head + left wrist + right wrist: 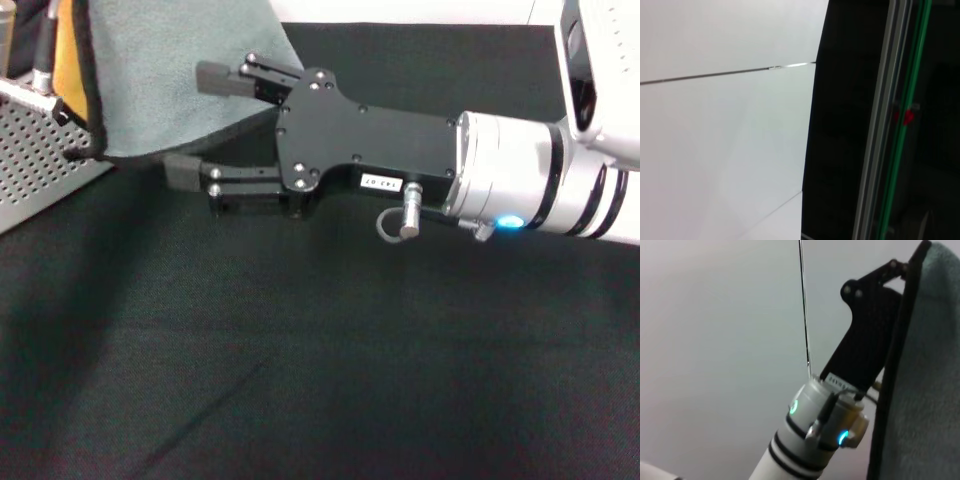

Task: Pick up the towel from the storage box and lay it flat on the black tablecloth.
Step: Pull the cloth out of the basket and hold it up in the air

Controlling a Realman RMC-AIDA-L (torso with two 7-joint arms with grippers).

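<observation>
The towel [170,70] hangs in the air at the upper left, grey side facing me, with a yellow-orange strip and black trim along its left edge. My right gripper [195,125] reaches in from the right and is open. One finger lies over the grey cloth and the other just under the towel's lower edge. In the right wrist view the towel [935,370] hangs from its top edge, where my left gripper [900,265] is shut on it. The storage box [35,170], grey and perforated, stands at the left edge. The black tablecloth [320,380] covers the table below.
A metal fitting [40,65] shows above the storage box at the far left. The left wrist view holds only a white wall [720,130] and a green-edged rail [900,125].
</observation>
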